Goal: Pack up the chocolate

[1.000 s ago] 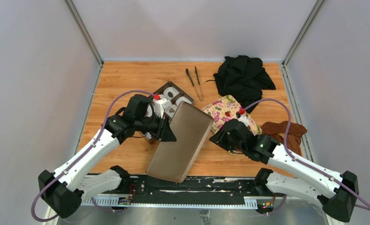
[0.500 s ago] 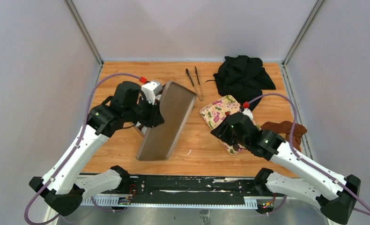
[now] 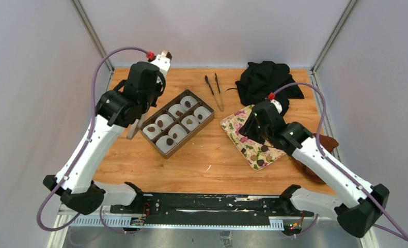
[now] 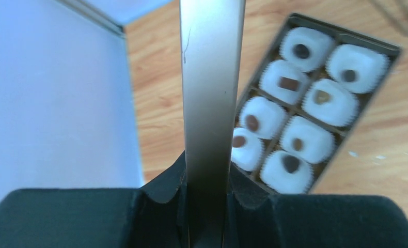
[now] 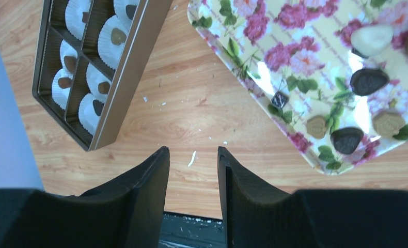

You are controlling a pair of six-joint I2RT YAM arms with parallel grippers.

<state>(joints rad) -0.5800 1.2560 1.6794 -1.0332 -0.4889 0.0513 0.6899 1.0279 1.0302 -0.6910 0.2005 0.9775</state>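
Bronze-coloured lid [image 4: 211,77] is being pinched on edge by the left gripper [image 4: 207,178], hanging just left of the open box [image 5: 127,72] whose eight white paper cups [image 4: 274,174] are each holding a piece of chocolate [image 4: 291,163]. More chocolate pieces, dark and tan, are lying on the flowered tray [image 5: 315,88] to the right of the box. The right gripper [image 5: 193,155] is hovering over the flowered tray, its fingers spread apart and gripping nothing.

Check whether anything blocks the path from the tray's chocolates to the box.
Nothing visible does. The left gripper holds the lid clear beside the box; only tabletop separates it from the chocolates on the tray.
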